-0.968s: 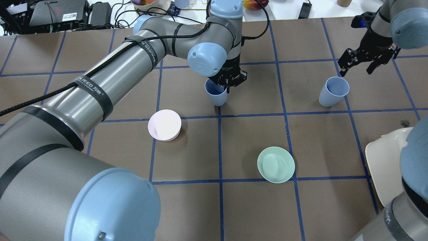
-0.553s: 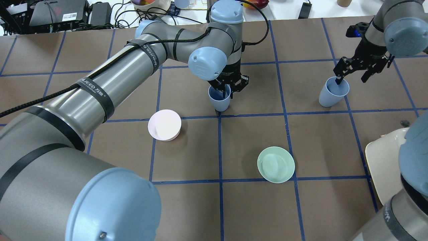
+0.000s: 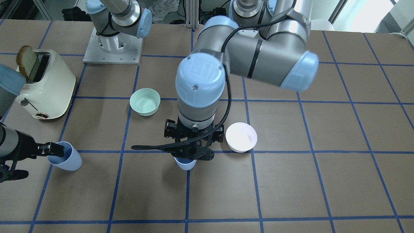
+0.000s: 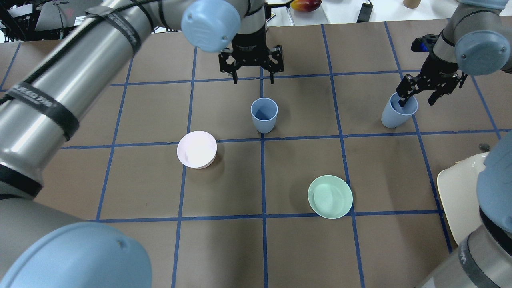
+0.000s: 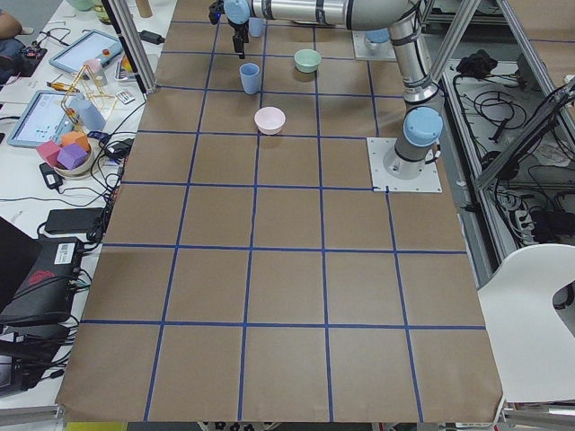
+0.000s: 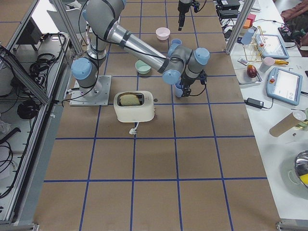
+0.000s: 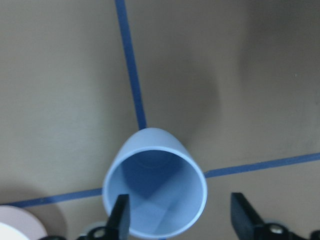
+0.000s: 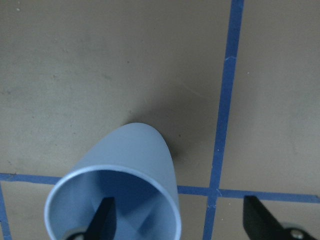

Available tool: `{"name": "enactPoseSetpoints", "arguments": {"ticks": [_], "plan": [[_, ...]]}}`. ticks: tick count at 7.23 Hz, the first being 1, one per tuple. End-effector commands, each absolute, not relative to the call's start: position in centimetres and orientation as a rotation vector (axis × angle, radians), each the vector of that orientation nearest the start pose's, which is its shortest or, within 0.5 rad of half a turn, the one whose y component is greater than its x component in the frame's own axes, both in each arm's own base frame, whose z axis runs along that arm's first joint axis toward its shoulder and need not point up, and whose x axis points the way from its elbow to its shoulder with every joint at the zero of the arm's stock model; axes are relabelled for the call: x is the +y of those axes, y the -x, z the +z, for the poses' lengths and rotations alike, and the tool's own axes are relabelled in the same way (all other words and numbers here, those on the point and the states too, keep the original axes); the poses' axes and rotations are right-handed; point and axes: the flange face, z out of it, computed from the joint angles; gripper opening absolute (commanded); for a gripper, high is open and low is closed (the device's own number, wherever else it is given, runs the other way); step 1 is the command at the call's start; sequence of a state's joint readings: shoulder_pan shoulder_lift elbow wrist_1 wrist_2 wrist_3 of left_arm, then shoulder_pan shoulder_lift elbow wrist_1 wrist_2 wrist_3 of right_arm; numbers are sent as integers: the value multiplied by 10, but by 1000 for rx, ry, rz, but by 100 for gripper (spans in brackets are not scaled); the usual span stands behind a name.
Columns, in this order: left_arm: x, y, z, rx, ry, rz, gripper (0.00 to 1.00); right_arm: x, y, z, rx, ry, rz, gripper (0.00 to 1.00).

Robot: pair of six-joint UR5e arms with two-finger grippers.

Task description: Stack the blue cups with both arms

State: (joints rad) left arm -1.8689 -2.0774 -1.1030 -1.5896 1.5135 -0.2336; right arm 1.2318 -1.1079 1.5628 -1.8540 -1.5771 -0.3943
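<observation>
Blue cups (image 4: 264, 115) are both found standing on the table, unstacked. Reckoned outward from the pink bowl (image 4: 197, 149), the middle cup (image 7: 155, 185) is placed just beyond it and to its right, upright on a crossing of blue lines. A second cup (image 4: 398, 112) is set much farther to the bowl's right.

A moment ago the middle cup was entered by a finger of the left gripper (image 4: 253, 82). Now it has been released, and that gripper is held spread and empty, farther beyond the bowl. The right gripper (image 4: 416, 103) has been lowered onto the second cup, jaws spread, with nothing pinched yet.

It is judged that the middle cup is set as the base and the second is about to be gripped.

In the front-facing view the middle cup is largely hidden under the left wrist. Its empty mouth is shown plainly by the left wrist camera. The finger (image 8: 104, 217) inside the second cup's rim is shown by the right one.
</observation>
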Motion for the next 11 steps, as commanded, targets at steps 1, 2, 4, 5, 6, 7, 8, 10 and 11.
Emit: {"name": "enactPoseSetpoints", "arguments": {"ticks": [1,2,4,5,6,7,8,10,11], "plan": [[-598,271,500,3175,-63,113,100,-631,82,254,3075,81,256,36],[-584,247,512,3160,-12,171,100,-631,82,254,3077,58,255,9],[-537,211,509,3136,73,245,100,-633,79,262,3085,6,238,0],[-527,201,497,3135,96,196,98,-635,78,277,3098,8,202,0],[-509,196,480,3131,94,109,98,-635,76,293,3109,10,177,0],[-505,188,465,3139,87,-62,100,-628,59,328,3121,15,135,0],[-499,171,460,3139,42,-137,100,-627,20,353,3116,19,84,0],[-507,151,477,3129,71,-174,100,-631,-91,395,3128,-110,-10,0],[-512,151,477,3135,65,-128,100,-626,-145,413,3109,-204,3,0]]}}
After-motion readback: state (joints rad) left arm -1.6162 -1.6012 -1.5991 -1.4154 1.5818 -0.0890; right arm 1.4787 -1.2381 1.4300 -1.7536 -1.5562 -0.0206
